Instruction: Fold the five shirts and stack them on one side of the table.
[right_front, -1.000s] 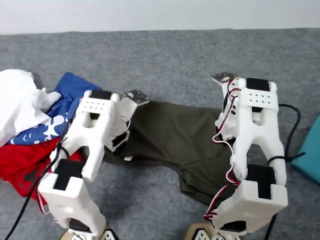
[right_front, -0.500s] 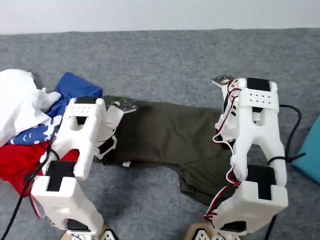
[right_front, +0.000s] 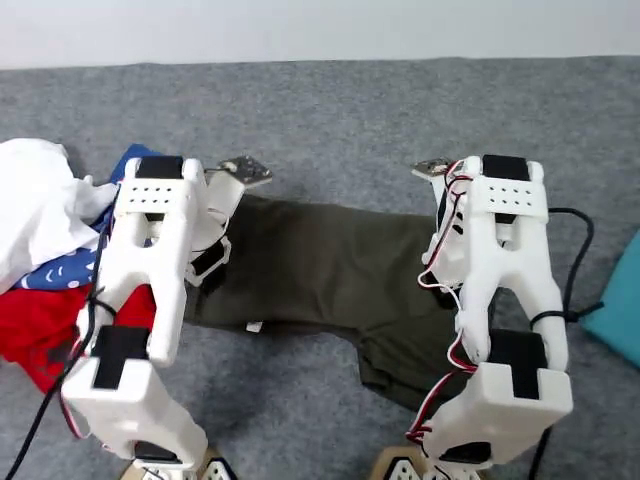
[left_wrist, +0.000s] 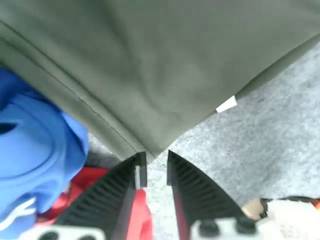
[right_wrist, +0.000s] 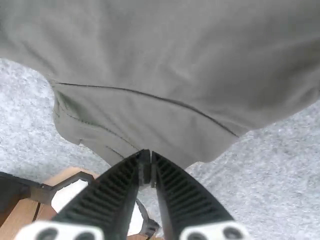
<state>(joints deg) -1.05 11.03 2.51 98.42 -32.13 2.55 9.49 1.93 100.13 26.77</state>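
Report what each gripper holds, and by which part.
The right gripper pinches the olive shirt by its edge. The left gripper sits at a corner of the same shirt; whether it grips cannot be told.

The counter (right_front: 330, 110) is covered in grey, felt-like cloth from its near edge to the far one, where a plain white wall (right_front: 320, 30) rises.

Bright, even, diffuse light from above, with only faint soft shadows.
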